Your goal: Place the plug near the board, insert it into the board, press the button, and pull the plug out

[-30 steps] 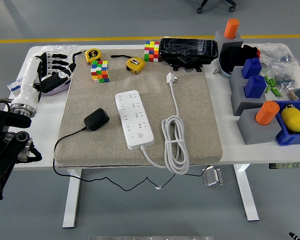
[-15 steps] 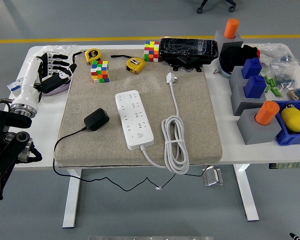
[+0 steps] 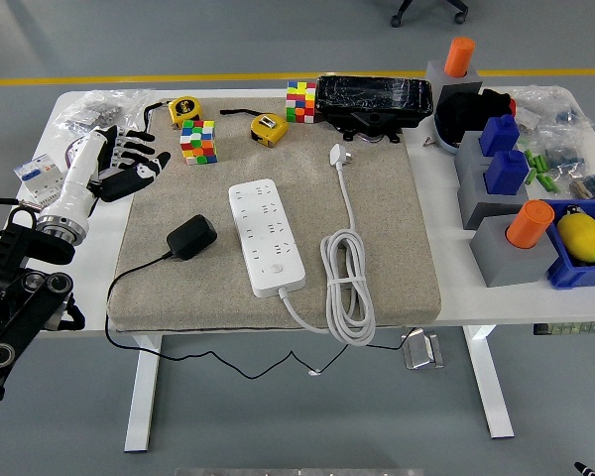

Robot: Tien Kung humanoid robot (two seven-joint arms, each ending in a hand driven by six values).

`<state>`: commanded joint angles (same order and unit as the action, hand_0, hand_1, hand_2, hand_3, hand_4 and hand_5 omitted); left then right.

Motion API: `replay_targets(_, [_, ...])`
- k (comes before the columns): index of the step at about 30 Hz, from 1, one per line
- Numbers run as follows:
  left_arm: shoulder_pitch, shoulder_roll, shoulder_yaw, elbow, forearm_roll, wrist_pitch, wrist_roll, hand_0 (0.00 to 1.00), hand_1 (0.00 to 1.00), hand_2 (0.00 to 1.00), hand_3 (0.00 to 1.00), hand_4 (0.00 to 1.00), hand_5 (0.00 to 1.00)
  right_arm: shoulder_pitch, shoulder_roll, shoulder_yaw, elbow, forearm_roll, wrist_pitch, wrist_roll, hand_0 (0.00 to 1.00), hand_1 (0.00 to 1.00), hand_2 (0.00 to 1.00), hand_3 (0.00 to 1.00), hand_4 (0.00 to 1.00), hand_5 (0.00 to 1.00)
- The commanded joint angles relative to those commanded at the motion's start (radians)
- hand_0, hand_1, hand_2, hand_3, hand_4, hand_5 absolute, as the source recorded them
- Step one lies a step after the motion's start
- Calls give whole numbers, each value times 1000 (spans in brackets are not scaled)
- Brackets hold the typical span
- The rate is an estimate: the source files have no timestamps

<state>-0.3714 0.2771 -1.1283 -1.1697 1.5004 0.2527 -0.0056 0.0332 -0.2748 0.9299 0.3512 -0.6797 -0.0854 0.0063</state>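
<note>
Risky bit from here, probably: left hand point(image 3: 119, 167) hanging at 9 o'clock with fingers point(image 3: 139, 159) spread and empty, black plug point(image 3: 191, 236) lying just left of the board point(image 3: 267, 236), thin cord point(image 3: 129, 273) likely to snag or drag the plug on a sloppy grab.

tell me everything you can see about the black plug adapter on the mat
The black plug adapter is a small rounded block of matte plastic, lying on the beige mat just left of the white power strip, not touching it. Its thin black cord runs off the mat's left edge and hangs below the table. Nothing holds it.
</note>
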Motion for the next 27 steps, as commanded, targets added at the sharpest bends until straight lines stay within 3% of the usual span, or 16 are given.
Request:
replay_targets(4, [-9,0,44,28,130,-25,43,629,718,683,685,971,297,1,1,0,0,-1,0,0,601,625,622,547,929,480])
replay_targets(5, [-12,1,59,38,158,-31,52,750,809,799,809,998,348,1,1,0,0,-1,0,0,600,625,622,546,928,480])
replay_targets(9, [-22,1,111,73,243,-43,78,750,809,799,809,998,348,0,1,1,0,-1,0,0,600,625,622,546,928,480])
replay_targets(10, [-23,0,121,80,254,-46,84,762,815,806,814,998,402,0,1,1,1,-1,0,0,600,625,622,546,928,480])
replay_targets(22, [-43,-8,197,139,251,-37,108,756,787,778,809,998,414,0,0,-1,2,-1,0,0,600,625,622,547,927,480])
replay_targets(23, [-44,-9,200,142,249,-35,108,688,661,697,752,998,405,0,0,-1,2,-1,1,0,600,625,622,546,927,478])
replay_targets(27, [-50,-13,214,157,252,-30,112,688,661,697,752,998,405,0,1,-1,3,0,0,0,600,625,622,546,927,478])
